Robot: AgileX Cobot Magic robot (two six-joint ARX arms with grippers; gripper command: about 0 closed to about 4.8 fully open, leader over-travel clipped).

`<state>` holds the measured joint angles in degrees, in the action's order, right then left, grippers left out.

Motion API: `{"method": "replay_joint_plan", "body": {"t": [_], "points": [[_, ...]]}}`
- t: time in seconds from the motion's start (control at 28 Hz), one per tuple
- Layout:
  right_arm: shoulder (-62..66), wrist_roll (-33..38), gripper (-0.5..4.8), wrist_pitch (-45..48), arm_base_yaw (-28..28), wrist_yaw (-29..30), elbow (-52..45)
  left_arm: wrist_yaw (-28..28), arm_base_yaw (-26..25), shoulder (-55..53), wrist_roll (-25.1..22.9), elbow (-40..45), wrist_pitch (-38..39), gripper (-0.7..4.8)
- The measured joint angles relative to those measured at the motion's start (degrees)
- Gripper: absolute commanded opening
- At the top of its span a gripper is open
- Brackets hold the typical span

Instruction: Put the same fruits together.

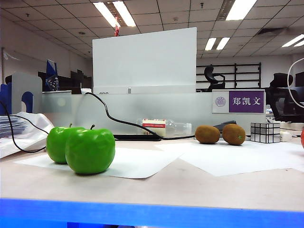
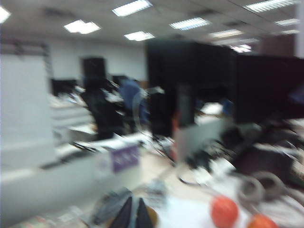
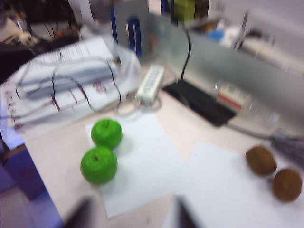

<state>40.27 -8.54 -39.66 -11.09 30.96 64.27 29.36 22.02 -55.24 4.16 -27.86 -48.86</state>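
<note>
Two glossy green apples sit side by side on white paper at the left. Two brown kiwis lie together right of the middle. An orange-red fruit peeks in at the right edge. Neither gripper shows in the exterior view. In the blurred left wrist view my left gripper is shut with nothing between its dark tips, above the table, with an orange-red fruit off to one side. My right gripper hangs open and empty above the apples, and the kiwis lie further off.
A silver mirrored cube stands just right of the kiwis. A black cable, a clear bottle and a frosted partition line the back. Papers and cords pile at the far left. A power strip lies behind the apples.
</note>
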Motion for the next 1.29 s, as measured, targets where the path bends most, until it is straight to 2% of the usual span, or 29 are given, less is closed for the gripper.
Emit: {"method": "replay_joint_plan", "body": {"t": [0.07,0.18,0.21,0.25,0.29,0.5,0.64,0.75,0.86,1.04,1.29], "points": [[-1.77,0.02,-0.02,0.48,0.00,0.04,0.09,-1.90,-1.88,7.30,-0.37,-0.39,7.96,-0.05],[-5.73,-0.02,-0.02,-0.61,0.00,-0.35,0.02,-7.21,-3.43,24.22,-3.67,-0.57,28.98,-0.05],[-7.52,-0.07,-0.03,-1.62,0.02,-0.37,-0.11,-10.19,-3.34,31.71,-7.30,-0.57,38.62,-0.05],[-8.79,-0.04,-0.03,-1.86,0.02,-0.35,-0.44,-12.41,-3.34,35.28,-8.74,-0.61,42.84,-0.05],[-11.41,-0.04,-0.03,-1.84,0.02,-0.35,-1.84,-17.64,-3.39,41.55,-10.03,-0.61,50.86,-0.05],[-22.56,4.83,-0.03,-2.40,0.02,-1.77,-10.27,-29.53,-3.37,55.08,-10.62,-0.68,70.51,-0.05],[-26.84,7.63,-0.03,-2.05,0.07,-4.59,-15.65,-34.10,-3.41,54.93,-10.29,-0.90,75.76,-0.05],[-29.70,10.03,-0.03,0.24,0.07,-8.92,-19.93,-35.43,-3.39,54.93,-9.84,-0.92,76.04,-0.05],[-31.45,12.33,-0.02,5.07,0.07,-13.20,-24.17,-39.01,-3.41,54.86,-8.50,-0.90,75.97,-0.05],[-31.58,15.39,-0.02,16.92,0.07,-14.49,-33.46,-39.82,-3.41,54.90,-7.98,0.52,74.77,-0.05],[-31.54,19.74,-0.02,37.40,0.09,-16.94,-48.04,-37.62,-3.41,54.86,-7.08,5.29,70.23,-0.05]]}}
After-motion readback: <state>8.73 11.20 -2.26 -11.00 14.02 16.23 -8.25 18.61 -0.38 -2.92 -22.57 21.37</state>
